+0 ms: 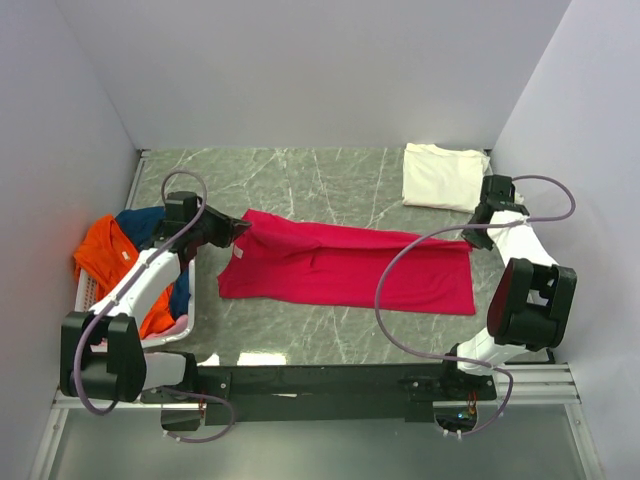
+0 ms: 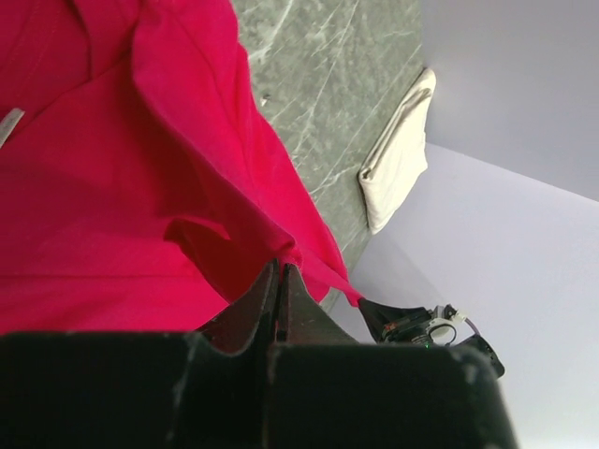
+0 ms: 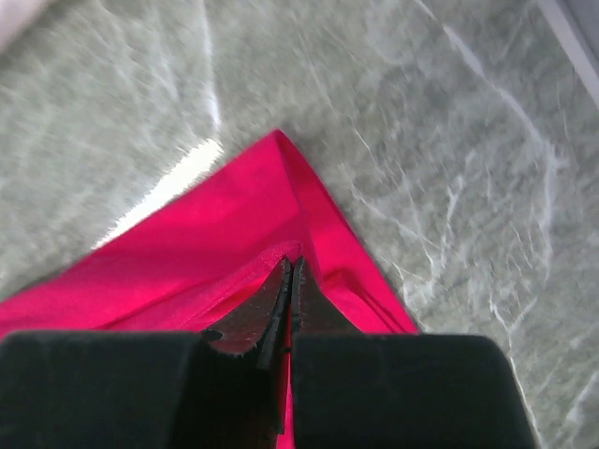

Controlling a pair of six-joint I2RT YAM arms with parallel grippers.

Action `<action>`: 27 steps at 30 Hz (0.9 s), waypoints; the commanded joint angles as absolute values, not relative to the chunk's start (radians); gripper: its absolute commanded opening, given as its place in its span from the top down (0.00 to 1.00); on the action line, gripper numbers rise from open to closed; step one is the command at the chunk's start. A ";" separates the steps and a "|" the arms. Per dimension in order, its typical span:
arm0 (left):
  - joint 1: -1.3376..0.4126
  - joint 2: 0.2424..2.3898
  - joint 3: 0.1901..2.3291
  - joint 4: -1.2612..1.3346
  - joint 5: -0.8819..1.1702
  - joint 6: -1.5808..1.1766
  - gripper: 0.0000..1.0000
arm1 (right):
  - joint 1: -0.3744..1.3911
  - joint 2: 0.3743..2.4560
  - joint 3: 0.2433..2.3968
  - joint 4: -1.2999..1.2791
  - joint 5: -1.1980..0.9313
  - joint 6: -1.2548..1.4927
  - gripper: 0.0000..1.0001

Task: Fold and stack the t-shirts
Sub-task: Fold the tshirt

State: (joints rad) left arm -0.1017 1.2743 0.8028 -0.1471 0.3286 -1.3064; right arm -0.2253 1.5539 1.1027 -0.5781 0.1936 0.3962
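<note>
A crimson-pink t-shirt [image 1: 345,265] lies stretched across the middle of the marble table, folded lengthwise. My left gripper [image 1: 240,230] is shut on its left end; the left wrist view shows the cloth [image 2: 112,187] pinched between the jaws, with a bit of the white neck label [image 2: 9,124] at the left edge. My right gripper [image 1: 470,238] is shut on the shirt's right far corner, seen in the right wrist view [image 3: 234,243]. A folded cream-white t-shirt [image 1: 442,176] lies at the back right, also in the left wrist view [image 2: 398,154].
A white slatted basket [image 1: 95,292] at the left holds orange [image 1: 110,258], navy [image 1: 145,222] and pale pink tees. Grey walls close in the table on three sides. The arms' base rail [image 1: 330,382] runs along the near edge.
</note>
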 commanded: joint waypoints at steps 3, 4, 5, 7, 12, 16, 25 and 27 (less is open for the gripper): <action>-0.104 1.224 0.784 -0.155 0.314 -1.316 1.00 | -0.229 1.523 1.077 -0.615 0.274 0.426 1.00; -0.104 1.223 0.781 -0.167 0.314 -1.316 1.00 | -0.229 1.523 1.074 -0.635 0.281 0.433 1.00; -0.104 1.223 0.781 -0.173 0.313 -1.312 1.00 | -0.229 1.519 1.060 -0.641 0.288 0.439 1.00; -0.104 1.218 0.778 -0.208 0.296 -1.301 1.00 | -0.222 1.513 1.045 -0.656 0.311 0.456 1.00; -0.104 1.184 0.761 -0.285 0.238 -1.299 1.00 | -0.218 1.500 0.999 -0.673 0.324 0.494 0.89; -0.104 1.177 0.710 -0.305 0.241 -1.289 1.00 | -0.209 1.494 1.002 -0.712 0.348 0.512 0.43; -0.104 1.226 0.707 -0.291 0.291 -1.240 1.00 | 0.021 1.348 1.020 -0.618 0.302 0.448 0.39; -0.104 1.241 0.719 -0.298 0.298 -1.212 1.00 | 0.050 1.364 1.012 -0.611 0.272 0.474 0.39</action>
